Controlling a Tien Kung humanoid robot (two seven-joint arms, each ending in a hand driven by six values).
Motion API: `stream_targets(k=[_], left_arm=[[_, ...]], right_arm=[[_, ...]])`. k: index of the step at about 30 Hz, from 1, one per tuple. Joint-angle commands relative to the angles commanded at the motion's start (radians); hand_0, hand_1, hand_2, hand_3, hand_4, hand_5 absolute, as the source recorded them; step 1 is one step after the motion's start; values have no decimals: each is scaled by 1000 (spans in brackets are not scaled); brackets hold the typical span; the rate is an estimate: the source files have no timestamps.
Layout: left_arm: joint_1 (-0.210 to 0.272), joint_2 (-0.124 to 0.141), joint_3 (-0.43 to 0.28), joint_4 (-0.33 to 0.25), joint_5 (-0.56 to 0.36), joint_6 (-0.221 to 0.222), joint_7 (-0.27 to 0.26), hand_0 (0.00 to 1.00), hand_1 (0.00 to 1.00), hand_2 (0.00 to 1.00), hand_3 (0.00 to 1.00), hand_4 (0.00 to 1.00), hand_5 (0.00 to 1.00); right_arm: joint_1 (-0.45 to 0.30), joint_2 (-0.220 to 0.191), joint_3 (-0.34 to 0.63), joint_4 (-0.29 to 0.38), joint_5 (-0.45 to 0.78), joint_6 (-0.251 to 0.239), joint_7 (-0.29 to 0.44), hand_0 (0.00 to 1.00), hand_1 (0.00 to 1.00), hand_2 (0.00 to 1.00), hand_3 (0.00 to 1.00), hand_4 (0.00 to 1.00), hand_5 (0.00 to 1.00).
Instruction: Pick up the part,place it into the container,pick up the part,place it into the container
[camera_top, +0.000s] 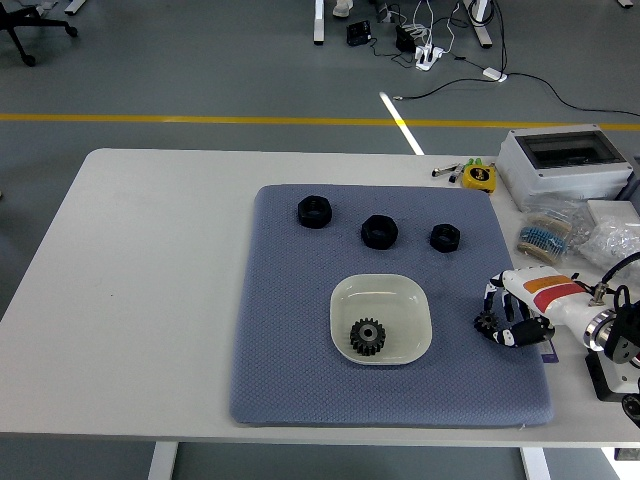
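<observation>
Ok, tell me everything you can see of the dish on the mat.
The dish is a shallow, pale cream, squarish container with rounded corners and a raised rim, looking like glazed ceramic or plastic. It sits flat and upright on the blue-grey mat, centred left to right, toward the near edge. One dark toothed gear lies inside, near its front-left corner. Neither hand touches it.
</observation>
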Motion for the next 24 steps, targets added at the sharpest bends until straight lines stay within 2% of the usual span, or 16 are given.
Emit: stream_targets(k=[14, 24], left_arm=[[4, 3, -10, 0, 19, -2, 5, 707, 637, 675, 584, 678, 638], [-1, 5, -1, 0, 4, -1, 1, 707, 636, 675, 583, 678, 638]], right_arm=[[33, 7, 1, 75, 5, -5, -4, 17, 159, 261, 383, 800, 195], [134, 7, -91, 159, 46, 14, -14, 17, 159, 261, 387, 797, 203]])
